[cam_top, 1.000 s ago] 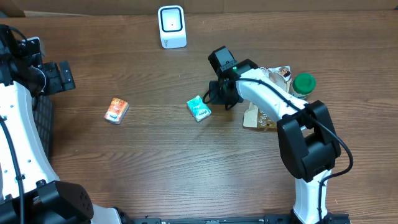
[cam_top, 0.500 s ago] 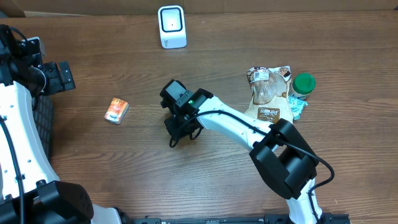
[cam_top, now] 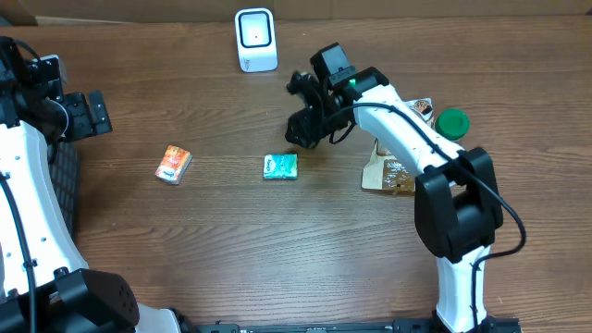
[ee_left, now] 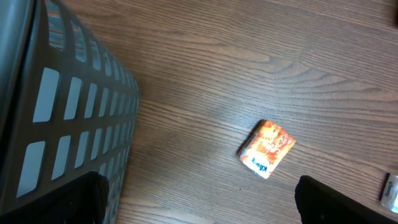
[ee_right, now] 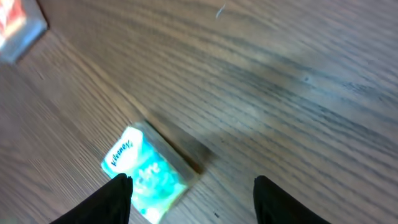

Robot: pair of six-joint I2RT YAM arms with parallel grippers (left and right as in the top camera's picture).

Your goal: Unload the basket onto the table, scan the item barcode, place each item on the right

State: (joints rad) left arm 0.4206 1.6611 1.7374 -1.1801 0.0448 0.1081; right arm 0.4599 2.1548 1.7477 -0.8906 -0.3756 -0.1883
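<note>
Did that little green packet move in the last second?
Yes. The green packet has shifted left, closer to in line with the white scanner.

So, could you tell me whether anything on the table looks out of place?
Nothing looks spilled or damaged. The teal packet lies loose on the table, not held by the open right gripper, and away from the scanner.

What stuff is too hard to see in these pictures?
- Barcode on the green packet: too small overhead, blurred in the right wrist view.
- Snack bag: partly hidden overhead by the right arm.
- Black basket: cut off by the left wrist view's edge.
</note>
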